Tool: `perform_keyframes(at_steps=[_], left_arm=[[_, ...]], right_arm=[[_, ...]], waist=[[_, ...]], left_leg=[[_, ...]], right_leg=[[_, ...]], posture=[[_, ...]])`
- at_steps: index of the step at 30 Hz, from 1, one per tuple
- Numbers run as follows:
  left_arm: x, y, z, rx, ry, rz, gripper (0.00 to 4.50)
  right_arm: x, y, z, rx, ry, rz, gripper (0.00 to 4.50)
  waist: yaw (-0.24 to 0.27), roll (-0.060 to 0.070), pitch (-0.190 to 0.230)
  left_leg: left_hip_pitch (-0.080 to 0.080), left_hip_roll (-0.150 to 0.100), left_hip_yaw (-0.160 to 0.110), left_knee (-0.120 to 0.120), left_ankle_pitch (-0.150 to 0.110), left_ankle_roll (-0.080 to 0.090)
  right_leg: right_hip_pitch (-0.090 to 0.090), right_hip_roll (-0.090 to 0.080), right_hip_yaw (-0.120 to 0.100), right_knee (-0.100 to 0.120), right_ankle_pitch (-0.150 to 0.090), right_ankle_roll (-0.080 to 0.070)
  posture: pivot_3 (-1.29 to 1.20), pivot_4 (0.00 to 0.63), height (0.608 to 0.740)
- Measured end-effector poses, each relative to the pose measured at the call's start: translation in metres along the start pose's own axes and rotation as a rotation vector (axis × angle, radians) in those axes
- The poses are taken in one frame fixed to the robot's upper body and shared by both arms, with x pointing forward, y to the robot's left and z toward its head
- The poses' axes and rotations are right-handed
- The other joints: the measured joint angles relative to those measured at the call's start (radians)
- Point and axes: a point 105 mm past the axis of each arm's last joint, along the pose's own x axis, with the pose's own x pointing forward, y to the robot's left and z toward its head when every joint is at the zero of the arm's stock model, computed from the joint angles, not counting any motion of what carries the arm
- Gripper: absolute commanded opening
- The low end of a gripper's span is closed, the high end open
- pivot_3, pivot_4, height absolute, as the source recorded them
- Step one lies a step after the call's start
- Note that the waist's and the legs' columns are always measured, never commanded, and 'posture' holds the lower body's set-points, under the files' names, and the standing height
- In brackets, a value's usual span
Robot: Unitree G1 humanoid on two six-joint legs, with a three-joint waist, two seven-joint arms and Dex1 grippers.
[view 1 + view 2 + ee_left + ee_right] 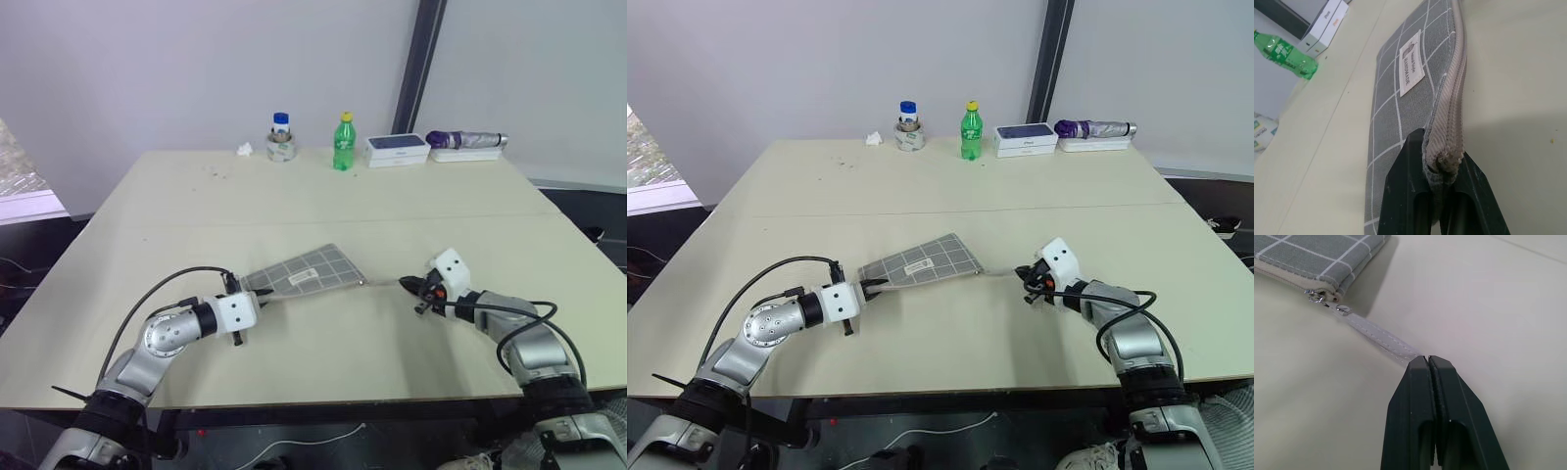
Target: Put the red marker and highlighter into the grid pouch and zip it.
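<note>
So on the left side of the desk (196, 196) the left gripper (257, 293) is clenched on the near-left end of the grid pouch (306, 273), and in the left wrist view you can see its black fingers (1405, 191) pinching the fabric right at the end of the zipper seam, which looks closed along the part that shows. My read is it's there as an anchor, so the pouch doesn't slide or bunch when the zipper gets pulled from the other end. The pouch itself sits in the middle of the near half of the desk, between the two arms, a bit tilted with its held end lifted. Off its right corner runs the pull strap (1382, 339), stretched out straight, and the right gripper (419, 288) is clamped on the tip of it, jaws fully together on the strap. The slider sits at the pouch's right corner, so I'd guess the zip is basically done. Can't spot the red marker or the highlighter anywhere on the desk, so presumably they're inside, though nothing shows that for sure. Way at the back there's a jar with a blue cap (281, 137), a green bottle (344, 142), a white box (397, 149) and a folded umbrella (466, 141), well apart from the action.
</note>
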Motion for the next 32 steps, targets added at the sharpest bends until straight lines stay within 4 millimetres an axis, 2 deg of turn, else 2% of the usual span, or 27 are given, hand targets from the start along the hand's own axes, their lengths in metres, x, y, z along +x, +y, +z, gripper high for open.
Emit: perform_keyframes(at_steps=[2, 3, 5, 6, 8, 10, 11, 14, 16, 20, 26, 32], left_arm=[[0.000, -0.001, -0.001, -0.048, -0.002, -0.007, 0.73], [-0.002, -0.001, -0.002, -0.095, -0.005, -0.016, 1.13], [-0.006, -0.007, -0.002, -0.192, -0.025, -0.042, 1.98], [-0.006, -0.007, -0.001, -0.214, -0.036, -0.038, 2.62], [-0.007, -0.002, 0.004, -0.235, -0.063, -0.009, 3.57], [-0.016, 0.009, 0.010, -0.257, -0.094, 0.046, 4.49], [-0.023, 0.013, 0.012, -0.278, -0.103, 0.073, 4.50], [-0.057, 0.013, 0.003, -0.471, -0.077, 0.165, 4.50], [-0.071, 0.005, -0.009, -0.593, -0.011, 0.192, 4.50], [-0.096, -0.006, -0.021, -0.697, 0.071, 0.247, 4.50], [-0.140, 0.018, -0.041, -0.683, 0.165, 0.387, 4.50], [-0.164, 0.028, -0.058, -0.701, 0.188, 0.466, 4.50]], right_arm=[[-0.001, 0.002, 0.000, 0.005, 0.002, 0.020, 0.00], [-0.001, 0.004, -0.001, 0.016, 0.006, 0.037, 0.58], [-0.004, 0.006, -0.002, 0.046, 0.009, 0.059, 1.24], [-0.005, 0.006, -0.004, 0.047, 0.014, 0.065, 1.87], [-0.007, 0.008, -0.005, 0.047, 0.014, 0.082, 2.81], [-0.017, 0.008, -0.001, 0.022, 0.008, 0.109, 3.85], [-0.025, 0.004, 0.001, 0.018, 0.000, 0.103, 4.44], [-0.061, -0.009, 0.007, 0.009, -0.029, 0.061, 4.48], [-0.075, -0.005, 0.010, 0.014, -0.058, 0.067, 4.48], [-0.089, 0.003, 0.012, 0.038, -0.095, 0.081, 4.48], [-0.104, -0.005, 0.015, 0.011, -0.079, 0.065, 4.48], [-0.108, -0.014, 0.010, 0.012, -0.073, 0.033, 4.48]], waist=[[0.000, 0.000, 0.000], [0.000, 0.000, 0.000], [-0.002, 0.000, 0.000], [-0.001, 0.000, 0.000], [0.000, 0.000, 0.000], [0.001, 0.000, 0.000], [0.001, 0.000, 0.000], [0.001, 0.000, 0.000], [-0.001, 0.000, 0.000], [0.005, 0.000, 0.000], [0.010, 0.001, 0.000], [0.008, 0.001, 0.000]], left_leg=[[0.000, 0.000, 0.000, 0.000, 0.000, 0.000], [0.000, 0.000, 0.000, 0.000, 0.000, 0.000], [0.000, 0.000, 0.000, 0.000, 0.000, 0.000], [0.000, 0.000, 0.000, 0.000, 0.000, 0.000], [0.000, 0.000, 0.000, 0.000, 0.000, 0.000], [0.000, 0.000, 0.000, 0.000, 0.000, 0.000], [0.000, 0.000, 0.000, 0.000, -0.001, 0.001], [0.000, 0.001, 0.000, -0.001, -0.001, 0.002], [0.000, 0.001, 0.000, -0.001, -0.001, 0.002], [0.001, 0.001, 0.000, 0.000, -0.001, 0.002], [0.001, 0.001, 0.000, 0.000, -0.002, 0.002], [0.000, 0.001, 0.001, -0.001, -0.003, 0.004]], right_leg=[[0.000, 0.000, 0.000, 0.000, 0.000, 0.000], [0.000, 0.000, 0.000, 0.000, 0.000, 0.000], [0.000, 0.000, 0.000, 0.000, 0.000, 0.000], [0.000, 0.000, 0.000, 0.000, 0.000, 0.000], [0.000, 0.000, 0.000, 0.000, 0.000, 0.000], [0.000, -0.001, 0.000, 0.000, 0.000, 0.000], [0.000, -0.001, 0.000, -0.001, 0.000, 0.000], [0.001, 0.000, 0.000, -0.004, 0.000, 0.000], [0.002, 0.000, 0.000, -0.004, 0.000, 0.000], [0.002, 0.000, 0.000, -0.004, 0.000, -0.001], [0.002, -0.001, 0.000, -0.008, 0.000, -0.001], [0.002, -0.001, 0.000, -0.012, 0.000, -0.001]], posture=[[0.00, 0.150, 0.740], [0.00, 0.150, 0.740], [0.00, 0.150, 0.740], [0.00, 0.150, 0.740], [0.00, 0.150, 0.740], [0.00, 0.150, 0.740], [0.00, 0.150, 0.740], [0.00, 0.150, 0.740], [0.00, 0.150, 0.740], [0.00, 0.150, 0.740], [0.00, 0.150, 0.740], [0.00, 0.150, 0.740]])
